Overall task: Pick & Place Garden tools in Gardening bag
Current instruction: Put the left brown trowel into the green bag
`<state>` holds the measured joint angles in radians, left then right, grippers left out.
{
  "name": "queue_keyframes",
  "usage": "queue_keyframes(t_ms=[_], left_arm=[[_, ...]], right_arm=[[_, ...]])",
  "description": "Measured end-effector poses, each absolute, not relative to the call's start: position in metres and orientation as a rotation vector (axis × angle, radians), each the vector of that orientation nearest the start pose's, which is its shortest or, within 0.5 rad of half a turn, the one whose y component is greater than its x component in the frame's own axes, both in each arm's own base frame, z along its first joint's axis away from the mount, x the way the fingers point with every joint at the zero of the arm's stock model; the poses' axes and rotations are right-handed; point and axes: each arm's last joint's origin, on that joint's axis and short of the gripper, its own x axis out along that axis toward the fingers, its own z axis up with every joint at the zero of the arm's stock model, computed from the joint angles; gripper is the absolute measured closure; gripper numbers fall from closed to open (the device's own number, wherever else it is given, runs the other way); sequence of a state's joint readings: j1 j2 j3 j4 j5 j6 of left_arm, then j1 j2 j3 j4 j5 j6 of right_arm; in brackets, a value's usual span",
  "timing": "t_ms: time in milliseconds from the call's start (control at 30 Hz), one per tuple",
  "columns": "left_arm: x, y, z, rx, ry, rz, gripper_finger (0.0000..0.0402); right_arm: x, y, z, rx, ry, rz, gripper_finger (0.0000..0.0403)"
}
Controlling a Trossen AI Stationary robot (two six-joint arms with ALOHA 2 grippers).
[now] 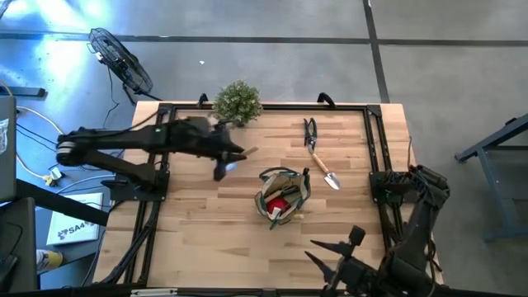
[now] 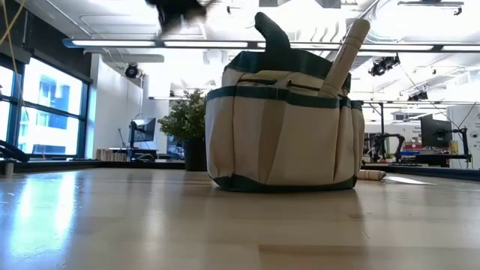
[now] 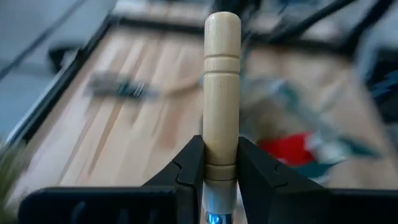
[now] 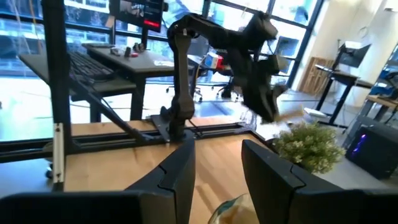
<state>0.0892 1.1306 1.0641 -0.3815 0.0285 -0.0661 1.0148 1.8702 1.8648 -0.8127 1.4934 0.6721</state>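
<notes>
Pale wooden tool handle [image 3: 221,93] sits clamped between the left gripper [image 3: 221,163]'s two dark fingers [image 3: 186,168], raised above the light wood counter [image 1: 206,223]. Ahead of those fingers stands the olive-and-tan fabric gardening bag [image 1: 282,195], tools already inside. Beyond it lie dark snips [image 1: 309,130] and a wooden-handled trowel [image 1: 322,168]. Right gripper [image 4: 217,163] waits at the counter's near edge, fingers parted, grasping nothing.

tool head [image 3: 214,214] hidden — bag [image 3: 305,146] blurred

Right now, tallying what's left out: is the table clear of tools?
No, a wooden-handled trowel and dark snips lie beside the gardening bag.
</notes>
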Motion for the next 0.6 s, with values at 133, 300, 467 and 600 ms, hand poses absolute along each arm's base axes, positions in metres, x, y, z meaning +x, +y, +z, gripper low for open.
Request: queue_keyframes(t_ms=[133,300,467,600], left_arm=[[0.226,0.000,0.371,-0.079,0.265,-0.122,0.0341],[0.220,-0.025,0.390,-0.067,0.103,-0.403,0.0341],[0.223,-0.052,0.396,0.017,0.002,-0.471,0.0341],[0.225,-0.082,0.390,0.051,-0.100,-0.538,0.0341]], right_arm=[[0.223,0.317,0.360,-0.093,0.074,-0.498,0.0282],[0.221,0.316,0.359,-0.078,0.047,-0.515,0.0282],[0.222,0.316,0.359,-0.073,0.064,-0.502,0.0282],[0.222,0.317,0.358,-0.071,0.075,-0.493,0.0282]])
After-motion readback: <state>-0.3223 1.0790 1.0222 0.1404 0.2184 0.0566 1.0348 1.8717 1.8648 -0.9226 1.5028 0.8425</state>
